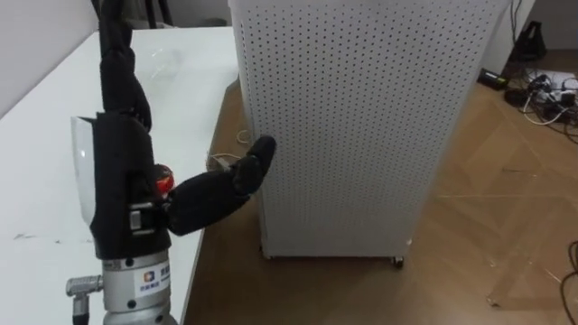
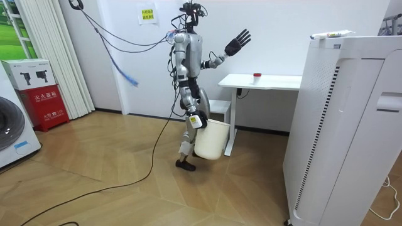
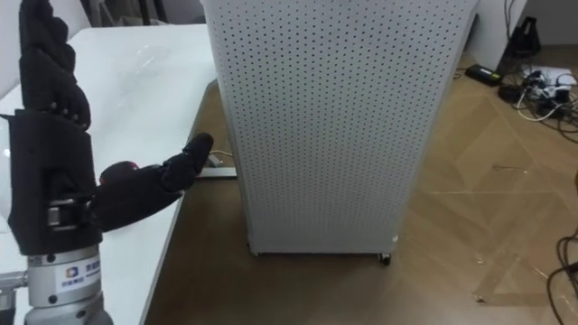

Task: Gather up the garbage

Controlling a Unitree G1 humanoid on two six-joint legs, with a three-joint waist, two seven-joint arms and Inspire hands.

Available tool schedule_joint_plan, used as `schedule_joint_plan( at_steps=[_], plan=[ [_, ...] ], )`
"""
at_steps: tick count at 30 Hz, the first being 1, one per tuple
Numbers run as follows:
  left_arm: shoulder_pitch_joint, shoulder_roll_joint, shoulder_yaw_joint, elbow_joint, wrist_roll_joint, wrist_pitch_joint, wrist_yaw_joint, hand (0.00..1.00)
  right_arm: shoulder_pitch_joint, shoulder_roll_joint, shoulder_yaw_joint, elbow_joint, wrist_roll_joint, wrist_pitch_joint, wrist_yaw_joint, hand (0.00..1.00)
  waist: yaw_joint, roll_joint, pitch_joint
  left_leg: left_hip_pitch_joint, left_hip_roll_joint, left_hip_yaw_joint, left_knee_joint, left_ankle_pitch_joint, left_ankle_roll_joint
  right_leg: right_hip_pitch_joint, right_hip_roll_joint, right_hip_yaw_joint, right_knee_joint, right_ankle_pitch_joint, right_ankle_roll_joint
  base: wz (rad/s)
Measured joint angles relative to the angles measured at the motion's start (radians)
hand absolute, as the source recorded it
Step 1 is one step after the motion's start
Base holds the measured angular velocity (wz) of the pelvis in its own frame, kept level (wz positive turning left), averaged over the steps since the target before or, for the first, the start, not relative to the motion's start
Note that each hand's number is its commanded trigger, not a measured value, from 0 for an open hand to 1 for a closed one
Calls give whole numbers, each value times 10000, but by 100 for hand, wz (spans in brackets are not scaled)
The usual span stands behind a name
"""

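Observation:
A small red piece of garbage (image 2: 256, 76) sits on the white desk (image 2: 279, 81). In the left eye view the red piece (image 1: 163, 179) peeks out between the palm and thumb of my left hand (image 1: 122, 167), which is raised in front of the camera, open, fingers straight up and thumb stretched to the right. The room view shows that left hand (image 2: 237, 43) held high above the desk's near end. My right hand (image 2: 196, 120) hangs low at my side, closed on the rim of a tilted white bin (image 2: 210, 139).
A tall white perforated cabinet on castors (image 1: 361, 117) stands right of the desk (image 1: 36, 181), leaving a narrow strip of wooden floor between them. Cables lie on the floor at the far right (image 1: 546, 90). I stand at the desk's end.

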State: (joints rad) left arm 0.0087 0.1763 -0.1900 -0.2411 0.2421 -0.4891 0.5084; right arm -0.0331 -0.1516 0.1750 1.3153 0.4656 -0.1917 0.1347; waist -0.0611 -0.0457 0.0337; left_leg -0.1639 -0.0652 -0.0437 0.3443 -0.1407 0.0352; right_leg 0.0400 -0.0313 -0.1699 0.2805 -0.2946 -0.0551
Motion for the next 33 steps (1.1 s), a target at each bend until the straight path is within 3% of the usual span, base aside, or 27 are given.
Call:
schedule_joint_plan(
  at_steps=[3,7,10,12,14,15,22,27,29,33],
  plan=[
    [175,14,34,0,67,107,-196,0,47,-11,-12,-70,-35,14,7,100,37,-134,-24,-52,4,16,70,-32,-13,-51,-9,20,32,-11,-13,-1],
    [243,16,36,156,66,164,-224,0,63,-40,-9,-75,-30,14,7,100,110,-131,-31,-104,9,20,213,-69,-13,-70,-11,36,109,-17,-2,0],
    [342,13,94,197,55,246,-265,0,184,-36,-6,-112,-24,36,20,100,194,-121,-80,-86,15,11,213,-69,-13,-69,-11,23,141,-17,-2,0],
    [369,12,120,304,55,244,-295,0,256,-39,-12,-119,-35,58,-6,100,211,-96,-156,-88,16,6,213,-69,-12,-73,-10,16,141,-18,-1,0],
    [418,-5,148,681,169,245,-320,0,396,-42,-71,-97,-61,71,-61,100,332,-70,-326,-81,12,10,222,-77,-1,-72,-23,14,163,-22,7,0],
    [417,-17,185,780,288,246,-317,0,424,-39,-112,-97,-61,73,-93,100,359,-64,-334,-78,13,14,229,-78,1,-73,-26,15,182,-23,9,0],
    [537,-102,744,1019,1152,252,-313,0,414,-42,-430,-104,-44,110,-200,100,434,-137,-301,-18,-238,103,488,-278,143,-259,-363,39,1112,-579,141,3],
    [542,-82,883,1045,1201,237,-283,0,417,-228,-448,-166,22,104,-113,100,519,-120,-328,-92,-551,332,783,-796,487,-627,-810,82,2358,-1007,457,-7],
    [524,-90,853,1182,1221,208,-280,0,431,-273,-395,-358,77,101,-118,100,635,0,-340,-148,-548,550,1237,-1091,649,-1321,-1246,-317,4207,-877,670,-12],
    [543,-75,714,1463,1228,210,-278,0,429,-265,-400,-401,134,86,29,100,623,17,-235,111,-512,513,1667,-1572,865,-1725,-1473,-290,5768,-214,989,12]
  ],
)
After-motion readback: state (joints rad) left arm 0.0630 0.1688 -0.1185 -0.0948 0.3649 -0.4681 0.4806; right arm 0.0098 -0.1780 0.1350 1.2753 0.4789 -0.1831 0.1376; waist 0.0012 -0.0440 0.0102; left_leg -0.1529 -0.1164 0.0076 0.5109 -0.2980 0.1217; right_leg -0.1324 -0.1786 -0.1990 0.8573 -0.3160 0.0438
